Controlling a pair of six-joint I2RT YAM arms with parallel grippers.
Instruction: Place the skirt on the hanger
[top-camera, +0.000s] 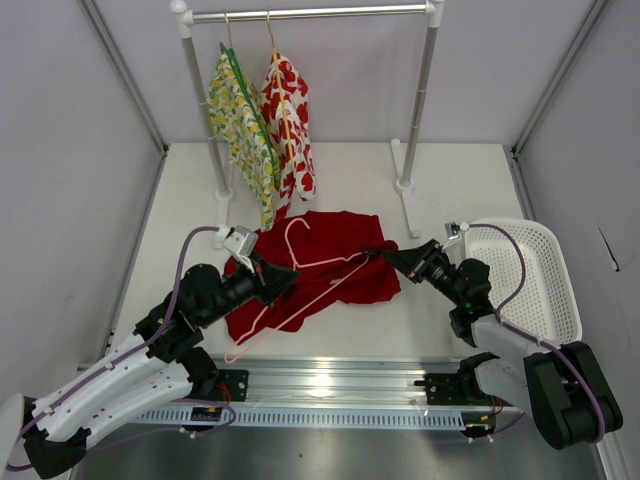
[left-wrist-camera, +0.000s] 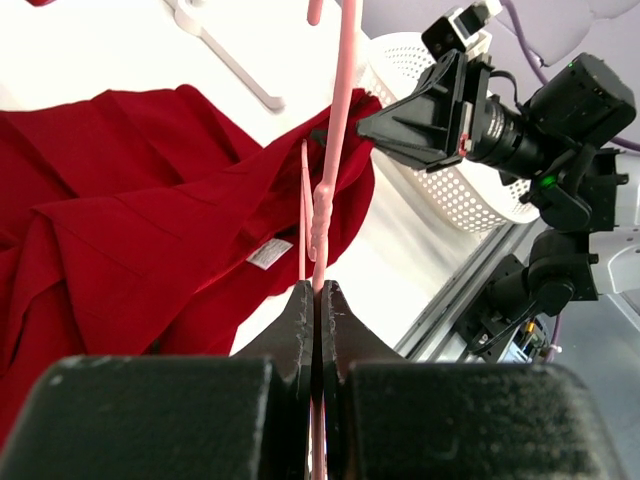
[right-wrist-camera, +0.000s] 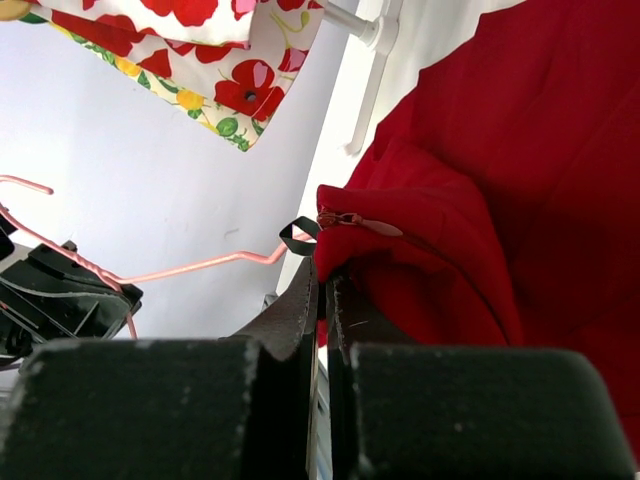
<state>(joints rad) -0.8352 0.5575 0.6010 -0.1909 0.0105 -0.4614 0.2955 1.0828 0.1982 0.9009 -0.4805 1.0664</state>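
Pinching the hanger (left-wrist-camera: 343, 100) between pressed-together jaws, the left gripper (left-wrist-camera: 317, 288) holds the pale pink wire so that it runs straight out ahead of its fingertips and over the skirt (left-wrist-camera: 130, 200), which lies spread on the table below and to the side of those fingertips. The right gripper (right-wrist-camera: 322, 275) is clamped on a bunched edge of the red cloth, right at its tips, beside a small zipper pull (right-wrist-camera: 355, 222) and a black loop (right-wrist-camera: 298, 235). That looks like the waist opening. My reading is that one arm steadies the hanger while the other lifts the waistband so the wire's far end can be fed in or the cloth drawn over it. The skirt is not yet hung: most of it rests flat, with only the gripped edge raised. The left wrist view shows what the others do not: the wire seated between the jaws, a white label (left-wrist-camera: 268, 253) on the cloth just ahead of them, and the right gripper facing it from beyond the hanger's far end, with the white basket (left-wrist-camera: 440, 190) behind. The right wrist view alone shows the zipper and how little cloth is caught. The overhead view shows the rack (top-camera: 300, 14) well beyond both grippers, carrying the yellow-green floral garment (top-camera: 240, 120) and the white garment with red flowers (top-camera: 290, 120).
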